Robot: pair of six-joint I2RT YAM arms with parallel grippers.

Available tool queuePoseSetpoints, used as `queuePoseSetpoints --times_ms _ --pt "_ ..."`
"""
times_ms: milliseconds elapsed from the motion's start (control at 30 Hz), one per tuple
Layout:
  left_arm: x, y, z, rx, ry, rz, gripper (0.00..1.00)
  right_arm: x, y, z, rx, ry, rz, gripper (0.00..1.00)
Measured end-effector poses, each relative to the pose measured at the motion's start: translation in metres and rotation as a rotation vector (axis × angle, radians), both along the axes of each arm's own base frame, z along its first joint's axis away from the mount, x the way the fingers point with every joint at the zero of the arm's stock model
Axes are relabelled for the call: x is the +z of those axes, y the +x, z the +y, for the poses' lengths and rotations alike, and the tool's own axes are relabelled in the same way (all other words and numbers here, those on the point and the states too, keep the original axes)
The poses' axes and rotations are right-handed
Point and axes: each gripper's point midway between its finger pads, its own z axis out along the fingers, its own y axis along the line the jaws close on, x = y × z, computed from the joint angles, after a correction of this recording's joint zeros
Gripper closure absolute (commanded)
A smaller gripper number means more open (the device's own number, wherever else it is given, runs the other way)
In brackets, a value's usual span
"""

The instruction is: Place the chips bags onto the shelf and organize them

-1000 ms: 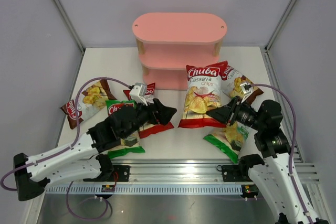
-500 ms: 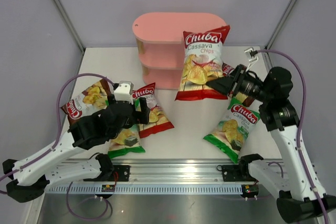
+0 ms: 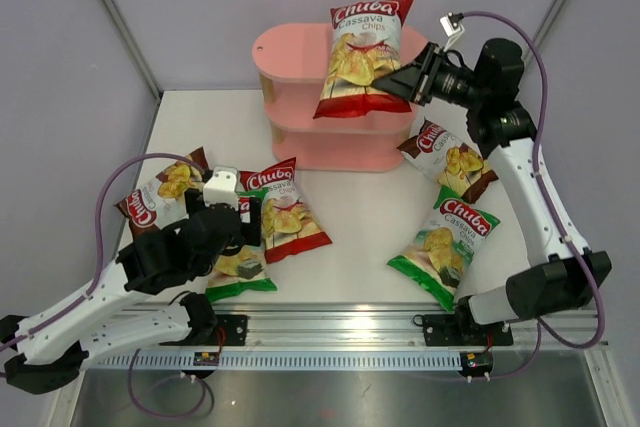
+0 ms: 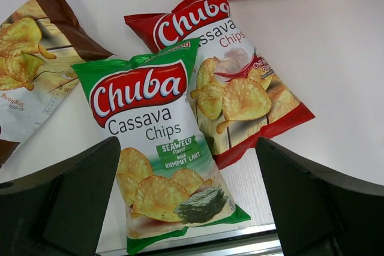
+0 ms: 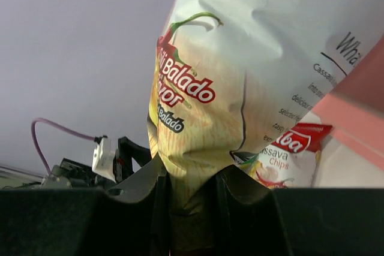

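My right gripper (image 3: 398,80) is shut on the side of a red chips bag (image 3: 360,55) and holds it upright in the air just in front of the top board of the pink shelf (image 3: 290,52); the bag (image 5: 240,82) fills the right wrist view. My left gripper (image 3: 250,219) is open and empty, hovering over a green bag (image 4: 156,148) at the front left. A red bag (image 3: 282,209) lies beside it, partly under the green one. A dark brown bag (image 3: 160,192) lies at the far left. On the right lie another green bag (image 3: 445,244) and a dark brown bag (image 3: 450,159).
The shelf stands at the back centre against the rear wall. Grey enclosure walls with metal posts close in both sides. A metal rail (image 3: 340,332) runs along the table's near edge by the arm bases.
My right arm has lifted the red bag from the table up and back, to just in front of the shelf's top board. My left arm has drawn back to the left, uncovering the green and red bags.
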Motion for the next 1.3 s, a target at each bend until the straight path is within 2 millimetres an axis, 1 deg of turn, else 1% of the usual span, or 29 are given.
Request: queuePoseSetpoints --times_ms 100,267,333,533,600,633,700,833,867,933,967,1100,1200,1233,1300 --pt "-0.002 0.0 0.002 0.004 0.007 0.0 0.01 0.009 0.026 0.013 0.019 0.012 0.004 0.87" --pt "0.003 -0.002 0.007 0.009 -0.014 -0.019 0.01 0.015 0.061 0.045 0.068 0.021 0.012 0.87" --pt "0.006 -0.002 0.009 0.013 -0.024 -0.029 0.01 0.01 0.075 0.061 0.073 0.02 0.026 0.86" --pt "0.005 -0.002 0.01 0.015 -0.019 -0.031 0.01 -0.009 0.103 0.098 0.063 0.015 0.088 0.85" --pt "0.004 -0.002 0.011 0.015 -0.012 -0.031 0.01 -0.014 0.109 0.108 0.062 0.016 0.103 0.84" --pt "0.004 -0.002 0.011 0.015 -0.012 -0.032 0.01 -0.016 0.112 0.113 0.058 0.016 0.11 0.81" --pt "0.004 -0.002 0.011 0.015 -0.011 -0.032 0.01 -0.017 0.114 0.12 0.057 0.022 0.119 0.8" --pt "0.004 -0.002 0.011 0.013 -0.008 -0.032 0.01 -0.016 0.116 0.124 0.039 0.024 0.129 0.75" --pt "0.004 -0.002 0.011 0.013 -0.007 -0.033 0.01 -0.016 0.116 0.124 0.034 0.021 0.133 0.69" --pt "0.004 -0.002 0.011 0.012 -0.005 -0.033 0.01 -0.018 0.117 0.123 0.022 0.017 0.143 0.68" --pt "0.004 -0.002 0.011 0.012 -0.004 -0.033 0.01 -0.019 0.118 0.122 0.014 0.015 0.147 0.61" --pt "0.004 -0.002 0.011 0.011 -0.002 -0.033 0.01 -0.024 0.124 0.12 -0.025 0.002 0.153 0.48" --pt "0.004 -0.002 0.011 0.01 -0.001 -0.033 0.01 -0.029 0.127 0.117 -0.045 -0.017 0.161 0.45" --pt "0.004 -0.002 0.011 0.01 -0.001 -0.033 0.01 -0.031 0.127 0.116 -0.05 -0.026 0.167 0.42" --pt "0.004 -0.002 0.011 0.01 -0.001 -0.033 0.01 -0.032 0.127 0.115 -0.063 -0.038 0.168 0.41"
